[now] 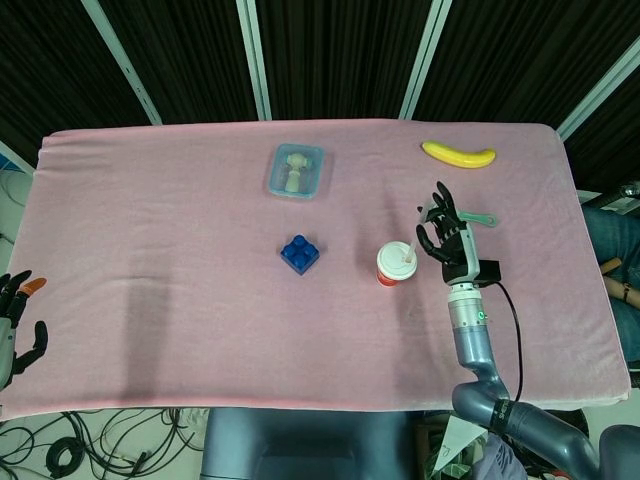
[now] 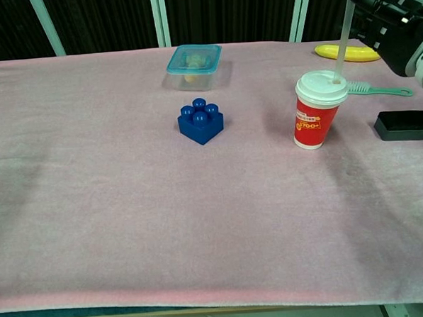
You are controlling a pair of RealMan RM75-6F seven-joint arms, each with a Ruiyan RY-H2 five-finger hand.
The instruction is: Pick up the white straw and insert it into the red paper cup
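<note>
One red paper cup point(image 2: 315, 114), one white straw point(image 2: 341, 34), one banana point(image 1: 458, 154), one blue block point(image 2: 200, 121), one lidded container point(image 2: 194, 66), one green brush point(image 2: 378, 89), one black tray point(image 2: 407, 125).

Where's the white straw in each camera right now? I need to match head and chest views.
Head view: white straw right of centre, over the red paper cup, beside the right hand.
Chest view: upper right, slanting from the hand down to the cup lid.
Shared landmark: banana.
</note>
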